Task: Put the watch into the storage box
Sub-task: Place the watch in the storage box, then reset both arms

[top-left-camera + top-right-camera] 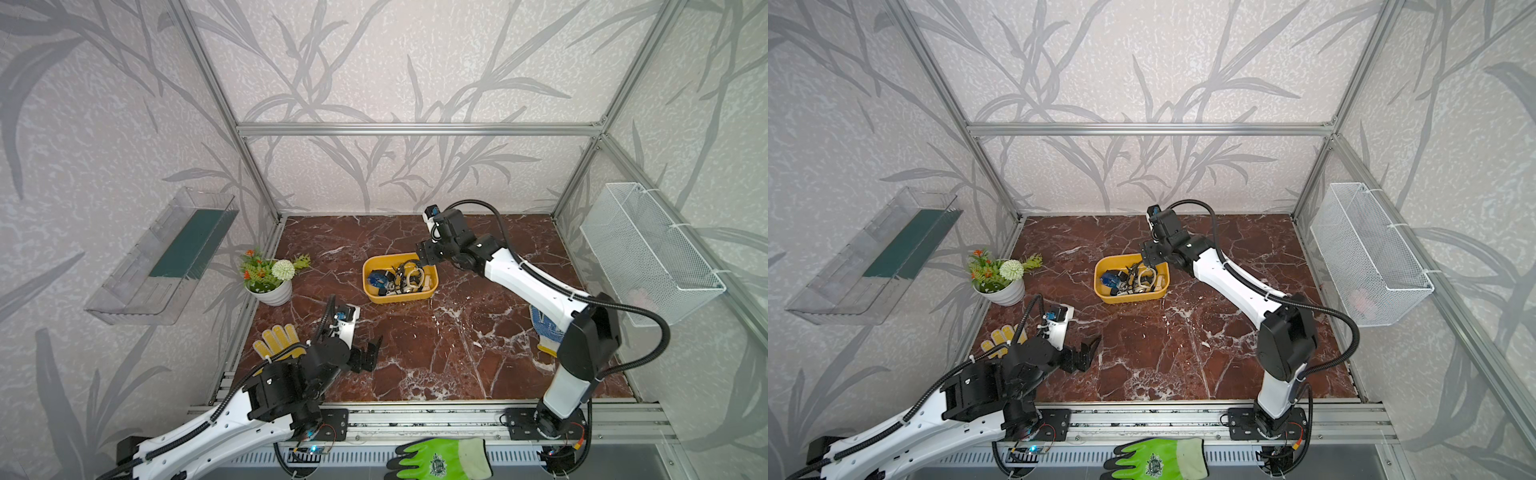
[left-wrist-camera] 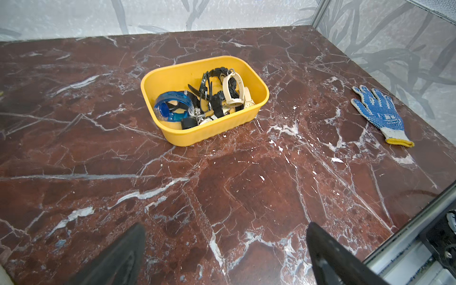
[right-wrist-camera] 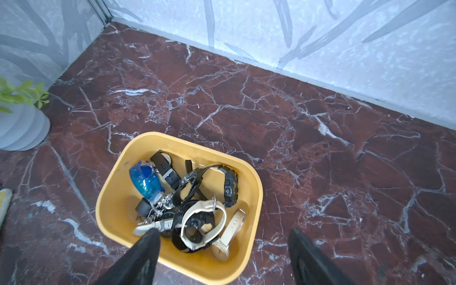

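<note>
The yellow storage box (image 1: 399, 297) (image 1: 1129, 298) stands on the marble floor toward the back, holding several watches in a tangled pile. A white-strapped watch (image 3: 204, 222) (image 2: 232, 88) lies on top, free of any gripper, with a cream watch (image 3: 230, 233) beside it and a blue one (image 3: 145, 180) at the other end. My right gripper (image 1: 426, 255) (image 3: 223, 232) hangs open just above the box's right end, nothing between its fingers. My left gripper (image 1: 371, 351) (image 2: 225, 227) is open and empty over bare floor, well in front of the box (image 2: 209, 130).
A potted plant (image 1: 270, 276) stands at the left. A yellow glove (image 1: 278, 340) lies by the left arm, a blue-dotted glove (image 2: 380, 113) at the right, a green glove (image 1: 440, 459) on the front rail. A white mesh basket (image 1: 648, 249) and clear tray (image 1: 162, 253) hang on the side walls.
</note>
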`<action>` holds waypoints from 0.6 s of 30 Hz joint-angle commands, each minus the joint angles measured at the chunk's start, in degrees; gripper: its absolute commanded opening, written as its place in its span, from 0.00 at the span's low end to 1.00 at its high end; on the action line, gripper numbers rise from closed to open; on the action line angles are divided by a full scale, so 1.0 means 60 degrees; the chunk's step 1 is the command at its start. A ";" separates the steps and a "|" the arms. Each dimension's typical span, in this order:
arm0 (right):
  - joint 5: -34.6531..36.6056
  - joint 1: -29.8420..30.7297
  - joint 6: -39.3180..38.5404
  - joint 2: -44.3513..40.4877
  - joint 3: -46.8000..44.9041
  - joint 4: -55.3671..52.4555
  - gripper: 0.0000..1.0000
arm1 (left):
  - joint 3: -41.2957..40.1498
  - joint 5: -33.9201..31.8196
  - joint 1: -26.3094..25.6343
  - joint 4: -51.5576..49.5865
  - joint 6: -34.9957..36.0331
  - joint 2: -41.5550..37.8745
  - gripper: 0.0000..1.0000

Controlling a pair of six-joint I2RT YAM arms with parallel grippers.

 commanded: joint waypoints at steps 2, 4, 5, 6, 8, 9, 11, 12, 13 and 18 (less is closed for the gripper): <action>0.0740 -0.0088 -0.0128 -0.1556 -0.1899 0.0815 0.85 | 0.0355 -0.1434 -0.0026 0.0644 0.0900 0.0749 0.99; 0.1231 -0.0316 -0.0149 -0.2307 -0.3044 0.0990 0.87 | 0.0405 -0.3117 -0.0011 0.0817 0.0621 0.1228 0.99; 0.1467 -0.0452 -0.0150 -0.2683 -0.3493 0.1032 0.89 | 0.0321 -0.3973 0.0006 0.0982 0.0622 0.1405 0.99; 0.1736 -0.0667 -0.0104 -0.3105 -0.4134 0.1109 0.92 | 0.0160 -0.4941 0.0070 0.1317 0.0654 0.1533 0.99; 0.2209 -0.1165 0.0113 -0.4092 -0.5344 0.1515 0.99 | -0.0315 -0.5815 0.0394 0.2403 0.1342 0.1518 0.99; 0.2421 -0.1466 0.0104 -0.4698 -0.6153 0.1877 0.99 | -0.0559 -0.5793 0.0763 0.2982 0.1687 0.1366 0.99; 0.2827 -0.2028 -0.0014 -0.5787 -0.7442 0.2705 0.99 | -0.1107 -0.5151 0.2006 0.3837 0.1951 0.0928 0.99; 0.3101 -0.2245 -0.0224 -0.6234 -0.8120 0.3193 0.99 | -0.1459 -0.4638 0.2912 0.4204 0.1933 0.0663 0.99; 0.3325 -0.2416 -0.0480 -0.6654 -0.8689 0.3744 0.99 | -0.1859 -0.4195 0.3803 0.4576 0.1898 0.0395 0.99; 0.4033 -0.2906 -0.1458 -0.6639 -1.0135 0.5830 0.99 | -0.3335 -0.2532 0.6801 0.6656 0.2300 -0.0292 1.00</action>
